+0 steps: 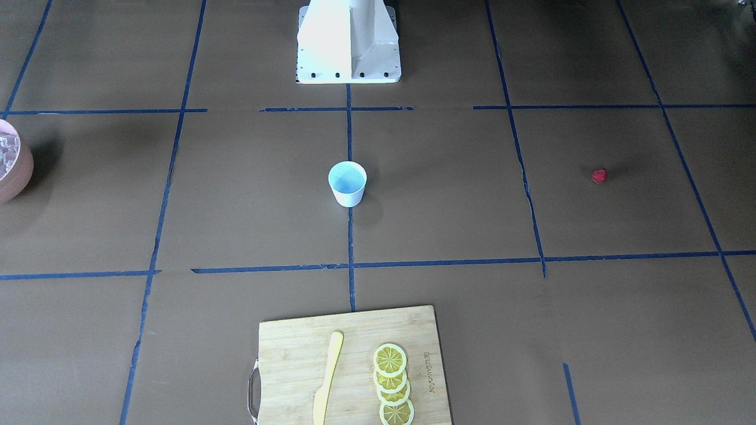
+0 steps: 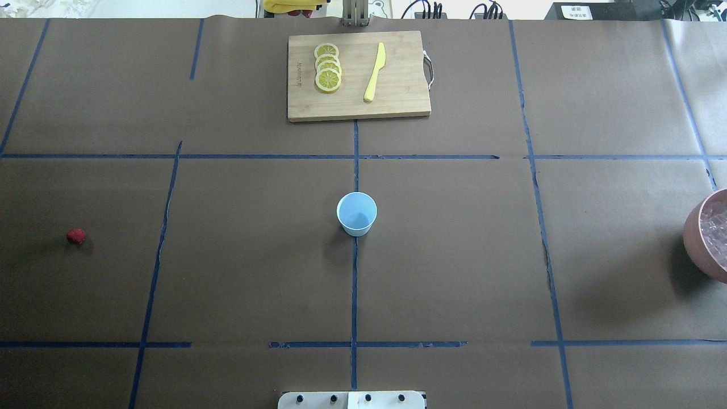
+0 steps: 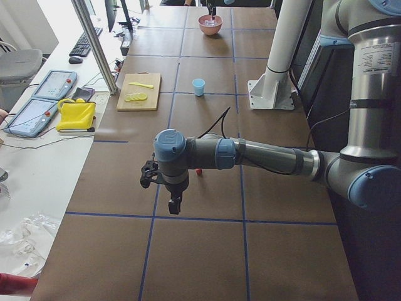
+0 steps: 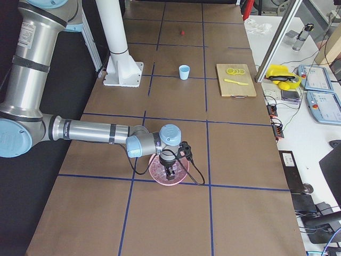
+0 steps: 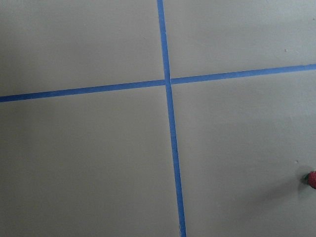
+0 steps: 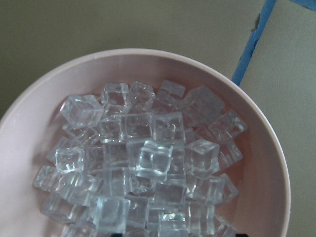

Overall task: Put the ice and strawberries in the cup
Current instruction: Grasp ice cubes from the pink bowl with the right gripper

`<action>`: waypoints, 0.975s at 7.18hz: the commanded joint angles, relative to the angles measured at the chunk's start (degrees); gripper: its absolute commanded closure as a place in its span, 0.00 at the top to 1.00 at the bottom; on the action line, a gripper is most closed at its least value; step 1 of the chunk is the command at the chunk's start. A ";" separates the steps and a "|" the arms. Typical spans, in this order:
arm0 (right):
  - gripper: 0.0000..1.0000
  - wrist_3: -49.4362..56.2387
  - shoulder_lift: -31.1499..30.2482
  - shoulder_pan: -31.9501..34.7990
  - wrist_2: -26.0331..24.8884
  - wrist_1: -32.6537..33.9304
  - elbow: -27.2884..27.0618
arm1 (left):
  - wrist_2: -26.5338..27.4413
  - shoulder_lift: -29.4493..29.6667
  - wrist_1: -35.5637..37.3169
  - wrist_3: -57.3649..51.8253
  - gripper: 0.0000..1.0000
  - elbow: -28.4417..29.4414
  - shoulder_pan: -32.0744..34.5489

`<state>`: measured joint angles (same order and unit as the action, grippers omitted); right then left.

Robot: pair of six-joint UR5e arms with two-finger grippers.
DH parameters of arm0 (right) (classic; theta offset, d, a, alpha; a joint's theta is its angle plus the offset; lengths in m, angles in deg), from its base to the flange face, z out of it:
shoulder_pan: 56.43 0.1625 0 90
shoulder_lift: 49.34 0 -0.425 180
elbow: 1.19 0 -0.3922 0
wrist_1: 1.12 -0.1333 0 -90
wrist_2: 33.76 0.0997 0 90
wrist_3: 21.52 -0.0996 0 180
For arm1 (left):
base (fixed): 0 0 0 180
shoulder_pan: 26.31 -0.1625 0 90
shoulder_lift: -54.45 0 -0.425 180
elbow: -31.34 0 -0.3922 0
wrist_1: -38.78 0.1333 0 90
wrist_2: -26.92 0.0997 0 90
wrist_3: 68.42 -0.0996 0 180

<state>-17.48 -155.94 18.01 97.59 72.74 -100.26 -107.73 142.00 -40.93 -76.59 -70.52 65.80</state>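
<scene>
centrally, a small white cup point(image 2: 356, 213) with a pale blue inside stands upright on the brown table point(image 2: 454, 272), on a blue tape line point(image 2: 354, 284). the strawberry point(image 2: 76, 236), one small red piece, lies on the table well apart from the cup, toward the robot's left side. the ice point(image 6: 143, 168), a heap of clear cubes, sits in a pinkish-brown bowl point(image 2: 694, 244) at the table's edge on the robot's right, also well apart from the cup. the left gripper point(image 3: 173, 204) hangs pointing down over the table near the strawberry. only a side view shows it, so i cannot tell how far it is spread, but it grasps nothing. the right gripper point(image 4: 170, 172) hangs just over the bowl of ice, and it is spread mostly open. beyond the cup, on the side away from the robot, a wooden cutting board point(image 2: 397, 102) carries a row of overlapping lemon slices point(image 2: 328, 67) with a yellow knife point(image 2: 375, 72) beside them.
</scene>
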 commanded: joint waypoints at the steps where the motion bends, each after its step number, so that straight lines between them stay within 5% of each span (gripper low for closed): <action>1: 0.70 0.09 0.00 -0.27 -0.12 -0.03 0.81 | 0.00 -0.01 0.00 0.09 1.00 -0.27 0.00; 6: 0.63 0.01 0.17 -1.49 -0.12 -0.03 1.42 | -0.09 -0.01 0.00 0.09 1.00 -0.97 0.00; 7: 0.55 0.01 0.26 -1.58 -0.12 -0.03 1.42 | -0.09 -0.01 0.00 0.09 1.00 -1.06 0.00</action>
<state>-17.46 -155.81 16.69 97.46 72.71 -98.87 -107.81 141.99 -40.94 -76.50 -71.46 65.80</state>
